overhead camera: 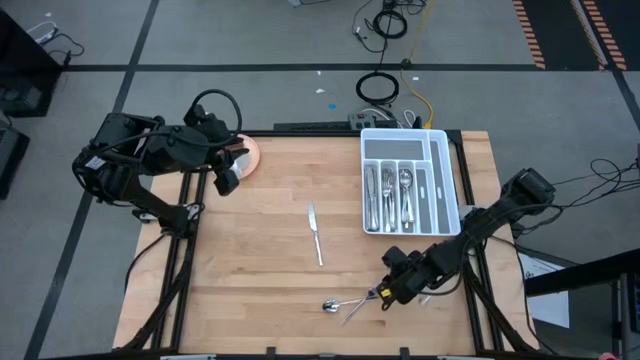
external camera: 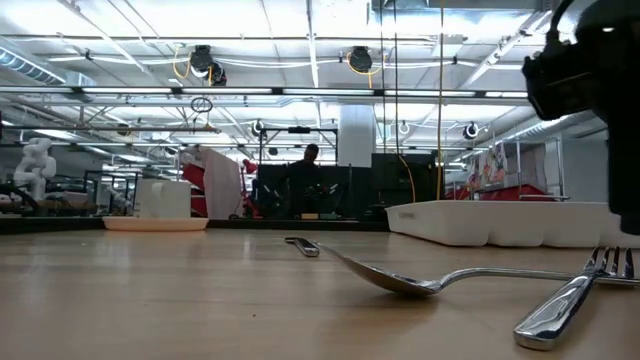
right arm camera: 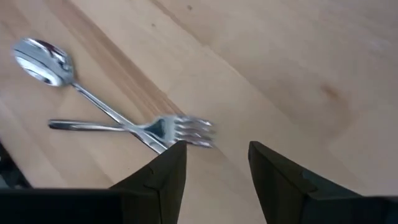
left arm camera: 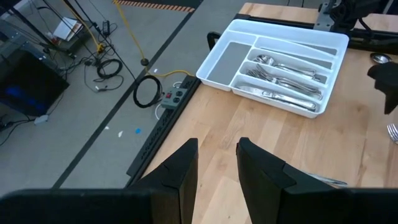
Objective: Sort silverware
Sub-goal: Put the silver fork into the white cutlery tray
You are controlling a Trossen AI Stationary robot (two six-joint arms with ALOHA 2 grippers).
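Note:
A spoon (right arm camera: 40, 59) and a fork (right arm camera: 161, 127) lie crossed on the wooden table near its front edge, seen also as spoon (overhead camera: 332, 305) and fork (overhead camera: 358, 308). A knife (overhead camera: 315, 232) lies flat at mid-table. My right gripper (right arm camera: 214, 163) hangs open above the table just right of the fork's tines, touching nothing; it is also seen as my right gripper (overhead camera: 388, 290). My left gripper (left arm camera: 217, 163) is open and held high at the far left, also seen as my left gripper (overhead camera: 228, 178). The white tray (overhead camera: 440, 180) holds more silverware.
A pink plate lies at the far left, partly under my left arm. The divided tray (left arm camera: 214, 59) sits at the far right corner. Bare wood lies between the knife and the tray. Cables and a power strip (overhead camera: 372, 120) lie beyond the far edge.

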